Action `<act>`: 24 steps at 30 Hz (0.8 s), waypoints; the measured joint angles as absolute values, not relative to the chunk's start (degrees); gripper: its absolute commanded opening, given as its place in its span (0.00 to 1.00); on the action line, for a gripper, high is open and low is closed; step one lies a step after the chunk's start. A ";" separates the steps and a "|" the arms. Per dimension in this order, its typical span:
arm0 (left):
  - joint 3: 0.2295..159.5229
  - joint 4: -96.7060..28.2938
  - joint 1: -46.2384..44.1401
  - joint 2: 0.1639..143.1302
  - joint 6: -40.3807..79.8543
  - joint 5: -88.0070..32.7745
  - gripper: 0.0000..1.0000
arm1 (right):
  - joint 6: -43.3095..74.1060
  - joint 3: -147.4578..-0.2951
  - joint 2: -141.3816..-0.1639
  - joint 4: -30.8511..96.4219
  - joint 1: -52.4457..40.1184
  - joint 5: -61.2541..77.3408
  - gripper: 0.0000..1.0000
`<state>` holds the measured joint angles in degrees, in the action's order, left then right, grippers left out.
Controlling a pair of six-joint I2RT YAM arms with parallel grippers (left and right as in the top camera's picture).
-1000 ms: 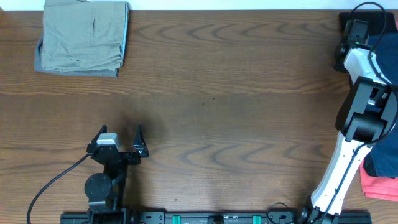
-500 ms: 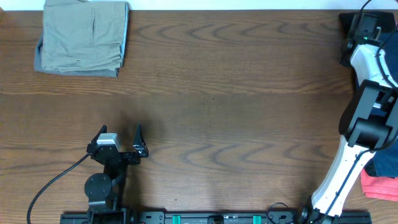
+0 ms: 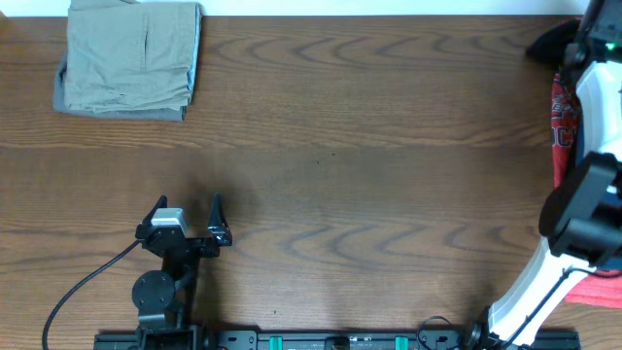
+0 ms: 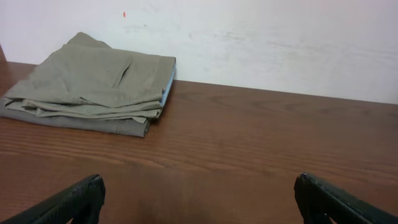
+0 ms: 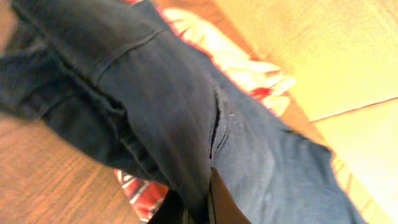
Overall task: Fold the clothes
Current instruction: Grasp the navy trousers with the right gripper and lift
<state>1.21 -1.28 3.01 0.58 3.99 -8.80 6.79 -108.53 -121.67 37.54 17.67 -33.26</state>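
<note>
A folded khaki garment (image 3: 131,58) lies at the table's far left corner; it also shows in the left wrist view (image 4: 93,87). My left gripper (image 3: 190,219) is open and empty, raised over bare wood (image 4: 199,199), well short of the khaki garment. My right gripper (image 3: 586,39) is at the far right edge. In the right wrist view its jaws (image 5: 208,208) are shut on a fold of dark blue jeans (image 5: 180,118). A red and white patterned garment (image 5: 249,71) lies under the jeans and shows beside the arm in the overhead view (image 3: 561,107).
The wooden table (image 3: 369,165) stretches between the arms. A red cloth (image 3: 595,292) lies at the near right edge behind the right arm's base. A white wall (image 4: 261,37) backs the table's far edge. A cable (image 3: 87,287) trails from the left arm.
My right arm has swung further to the right and toward the far edge. The red patterned garment has come into view beside it. The left arm has not moved.
</note>
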 measured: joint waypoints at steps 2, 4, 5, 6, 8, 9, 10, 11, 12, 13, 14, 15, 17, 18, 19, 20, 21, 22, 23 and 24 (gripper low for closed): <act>1.21 -1.28 3.01 0.58 3.99 -8.80 0.98 | 7.03 -108.53 -119.52 38.24 17.58 -33.10 0.07; 1.21 -1.28 3.01 0.58 3.99 -8.82 0.98 | 7.25 -108.53 -117.78 38.89 17.41 -32.97 0.12; 1.21 -1.28 3.01 0.58 3.99 -8.80 0.98 | 7.35 -108.53 -116.97 39.20 17.26 -32.91 0.12; 1.21 -1.28 3.01 0.58 3.99 -8.80 0.98 | 7.27 -108.53 -116.36 39.46 17.10 -32.75 0.12; 1.21 -1.28 3.01 0.58 3.99 -8.80 0.98 | 7.29 -108.53 -115.57 40.25 16.78 -32.21 0.09; 1.21 -1.28 3.01 0.58 3.99 -8.80 0.98 | 7.29 -108.53 -115.35 40.91 16.67 -31.59 0.08; 1.21 -1.28 3.01 0.58 3.99 -8.80 0.98 | 7.29 -108.53 -115.31 41.45 16.58 -30.98 0.08; 1.21 -1.28 3.01 0.58 3.99 -8.80 0.98 | 7.33 -108.53 -115.31 42.02 16.58 -29.95 0.08; 1.21 -1.28 3.01 0.58 3.99 -8.80 0.98 | 7.38 -108.53 -115.33 42.46 16.58 -28.86 0.09; 1.21 -1.28 3.01 0.58 3.99 -8.82 0.98 | 7.38 -108.51 -115.33 42.70 16.58 -27.73 0.09; 1.21 -1.28 3.01 0.58 3.99 -8.80 0.98 | 7.38 -108.47 -115.33 42.74 16.58 -26.72 0.08; 1.21 -1.28 3.01 0.58 3.99 -8.80 0.98 | 7.40 -108.47 -115.33 42.74 16.60 -25.54 0.08; 1.21 -1.28 3.01 0.58 3.99 -8.82 0.98 | 7.42 -108.47 -115.33 42.76 16.58 -23.20 0.05; 1.21 -1.28 3.01 0.58 3.99 -8.80 0.98 | 7.40 -108.47 -115.33 42.76 16.58 -22.17 0.01; 1.21 -1.28 3.01 0.58 3.99 -8.80 0.98 | 7.46 -108.47 -115.33 42.78 16.58 -20.91 0.01; 1.21 -1.28 3.01 0.58 3.99 -8.80 0.98 | 7.51 -108.47 -115.33 42.78 16.58 -20.05 0.01; 1.21 -1.28 3.01 0.58 3.99 -8.80 0.98 | 7.60 -108.47 -115.33 42.81 16.58 -19.09 0.01; 1.21 -1.28 3.01 0.58 3.99 -8.80 0.98 | 7.60 -108.47 -115.33 42.85 16.58 -18.15 0.01; 1.21 -1.28 3.01 0.58 3.99 -8.82 0.98 | 7.60 -108.47 -115.33 42.92 16.56 -17.21 0.01; 1.21 -1.28 3.01 0.58 3.99 -8.80 0.98 | 7.62 -108.47 -115.33 42.96 16.49 -16.49 0.01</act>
